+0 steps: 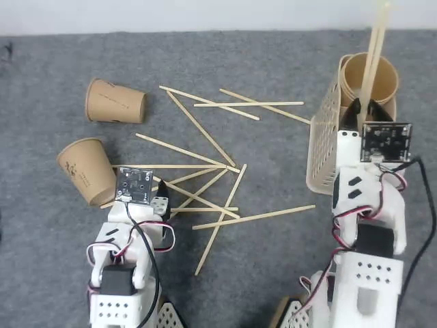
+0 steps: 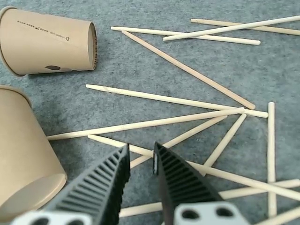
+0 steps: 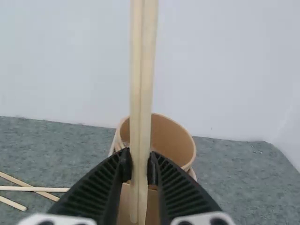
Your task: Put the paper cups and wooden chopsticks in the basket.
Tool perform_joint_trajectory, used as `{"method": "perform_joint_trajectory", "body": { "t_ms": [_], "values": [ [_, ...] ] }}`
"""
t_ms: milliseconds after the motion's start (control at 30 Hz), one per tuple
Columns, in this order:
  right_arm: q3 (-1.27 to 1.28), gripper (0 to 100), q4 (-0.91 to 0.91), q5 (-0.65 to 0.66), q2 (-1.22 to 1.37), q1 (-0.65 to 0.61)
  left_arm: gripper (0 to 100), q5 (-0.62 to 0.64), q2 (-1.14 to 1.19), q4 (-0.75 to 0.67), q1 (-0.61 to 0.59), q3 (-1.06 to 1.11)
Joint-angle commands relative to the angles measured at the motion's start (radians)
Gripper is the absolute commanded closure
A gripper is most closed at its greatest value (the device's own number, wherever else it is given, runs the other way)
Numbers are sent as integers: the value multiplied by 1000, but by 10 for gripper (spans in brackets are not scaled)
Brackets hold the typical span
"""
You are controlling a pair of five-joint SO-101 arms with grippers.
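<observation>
My right gripper (image 1: 362, 107) (image 3: 139, 163) is shut on a pair of wooden chopsticks (image 1: 374, 48) (image 3: 143, 70), held upright over the cream basket (image 1: 321, 154). Stacked paper cups (image 1: 382, 78) (image 3: 176, 136) stand inside the basket. Two more paper cups lie on their sides on the grey mat, one at the far left (image 1: 115, 101) (image 2: 49, 43) and one nearer (image 1: 85, 171) (image 2: 23, 159). Several chopsticks (image 1: 198, 157) (image 2: 173, 99) are scattered in the middle. My left gripper (image 1: 164, 199) (image 2: 141, 151) hovers low over them, open by a narrow gap, holding nothing.
Grey carpet covers the table and a white wall runs along the far edge. Loose chopsticks (image 1: 252, 217) reach from the middle toward the basket. Bare carpet lies between the two arm bases.
</observation>
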Motion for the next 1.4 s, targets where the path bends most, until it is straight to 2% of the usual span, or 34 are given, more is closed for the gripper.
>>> {"method": "perform_joint_trajectory", "body": {
  "t_ms": [0,100,267,500,633,833,933,1000,1133,1233,1300,1367],
  "values": [
    [-15,905,-19,-11,5,1,910,-6,-12,-17,6,-15],
    [-15,825,-18,-11,2,1,910,-6,-12,-17,6,-15],
    [-15,864,-16,-11,2,1,910,-6,-12,-17,6,-15],
    [-32,868,18,-11,1,-8,910,-6,-12,-18,6,-15],
    [-253,868,315,-72,18,-150,910,-6,-12,-20,8,-15],
    [-554,868,653,-74,170,-473,910,-6,-12,-18,8,-15],
    [-647,869,760,-60,298,-553,910,-6,-14,-18,6,-15],
    [-675,869,802,2,387,-568,910,-6,-14,-17,6,-15],
    [-640,879,822,69,545,-565,907,-2,-14,-20,-3,-19],
    [-560,998,766,64,619,-572,906,14,-15,-21,-37,-30],
    [-488,974,702,64,628,-575,904,78,-15,-21,-63,-35],
    [-425,994,648,64,613,-578,875,110,-15,-23,-97,-41]
  ]
}}
